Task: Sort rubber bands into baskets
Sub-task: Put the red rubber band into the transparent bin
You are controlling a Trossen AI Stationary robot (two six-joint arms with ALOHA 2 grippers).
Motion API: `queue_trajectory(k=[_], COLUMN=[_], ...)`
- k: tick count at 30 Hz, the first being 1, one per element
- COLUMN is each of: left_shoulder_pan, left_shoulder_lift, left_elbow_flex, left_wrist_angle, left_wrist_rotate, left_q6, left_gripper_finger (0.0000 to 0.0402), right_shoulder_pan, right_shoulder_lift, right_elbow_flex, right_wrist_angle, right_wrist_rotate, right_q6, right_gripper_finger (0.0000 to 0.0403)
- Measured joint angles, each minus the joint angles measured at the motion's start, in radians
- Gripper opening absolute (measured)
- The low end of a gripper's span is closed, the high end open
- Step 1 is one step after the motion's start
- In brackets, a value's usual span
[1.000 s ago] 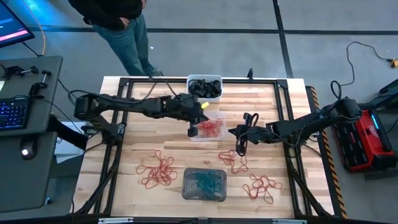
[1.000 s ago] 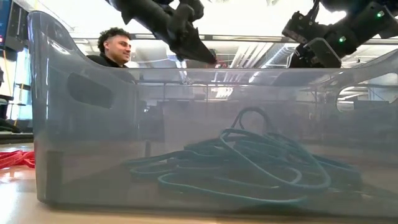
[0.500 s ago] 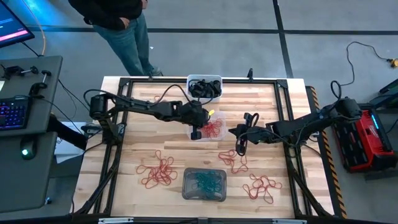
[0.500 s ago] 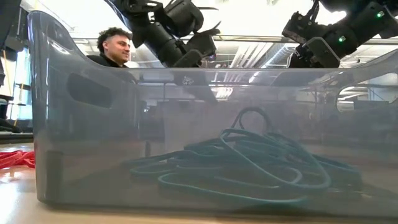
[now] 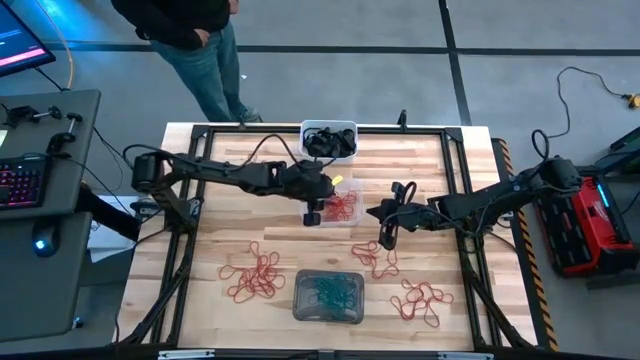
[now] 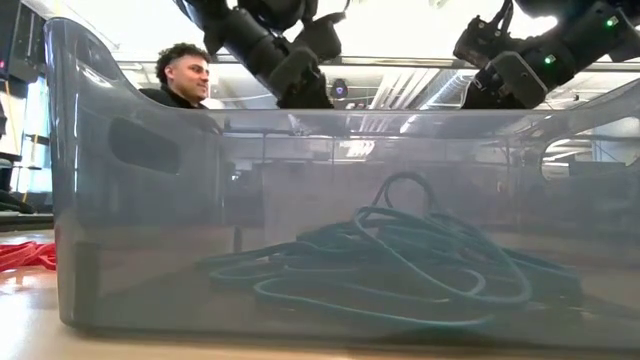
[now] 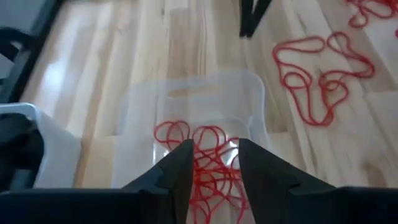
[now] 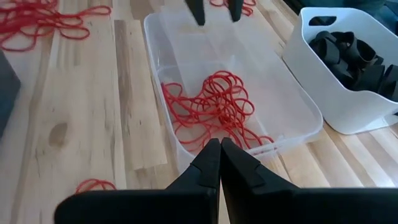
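Observation:
The clear basket (image 5: 335, 205) stands mid-table with a tangle of red rubber bands (image 7: 208, 155) in it. My left gripper (image 7: 213, 165) hangs open just over that basket's near-left part (image 5: 313, 214), its fingers on either side of the tangle with nothing between them. My right gripper (image 8: 219, 149) is shut and holds nothing; it hovers to the right of the clear basket (image 5: 384, 238). The white basket (image 5: 329, 140) at the far edge holds black bands. The grey basket (image 5: 328, 296) near the front holds teal bands (image 6: 400, 260).
Loose red bands lie on the wood in four patches: front left (image 5: 255, 275), centre right (image 5: 375, 258), front right (image 5: 422, 300) and left of the clear basket. A person (image 5: 190, 40) stands beyond the far edge. A black frame (image 5: 455, 200) runs around the table.
My left gripper has sunk toward the clear basket and opened. The red band that showed at its shut fingertips a second ago is gone from them. My right arm has kept still.

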Motion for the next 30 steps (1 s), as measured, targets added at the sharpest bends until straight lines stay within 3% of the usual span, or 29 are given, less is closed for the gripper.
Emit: queue_trajectory(k=[5, 11, 17, 25, 30], left_shoulder_pan=[0.005, 0.039, 0.093, 0.241, 0.372], left_shoulder_lift=[-0.081, -0.233, -0.392, -0.508, -0.493], left_elbow_flex=[-0.049, -0.178, -0.314, -0.395, -0.397], left_wrist_angle=[0.054, 0.106, 0.099, -0.088, -0.200], left_wrist_rotate=[-0.047, -0.085, -0.134, -0.131, -0.019], left_q6=[0.001, -0.027, -0.058, -0.088, -0.048], left_gripper_finger=[0.0100, 0.0061, 0.0049, 0.0041, 0.0015], right_shoulder_pan=[0.000, -0.001, -0.001, -0.001, -0.001], right_shoulder_lift=[0.000, 0.000, 0.000, 0.000, 0.000], right_elbow_flex=[0.000, 0.000, 0.000, 0.000, 0.000], right_wrist_angle=[0.005, 0.002, 0.005, 0.006, 0.006], right_wrist_rotate=[-0.003, 0.000, 0.002, 0.002, 0.003], right_q6=[-0.003, -0.008, -0.008, -0.011, -0.008], right_gripper_finger=[0.0000, 0.0000, 0.0000, 0.0000, 0.0000])
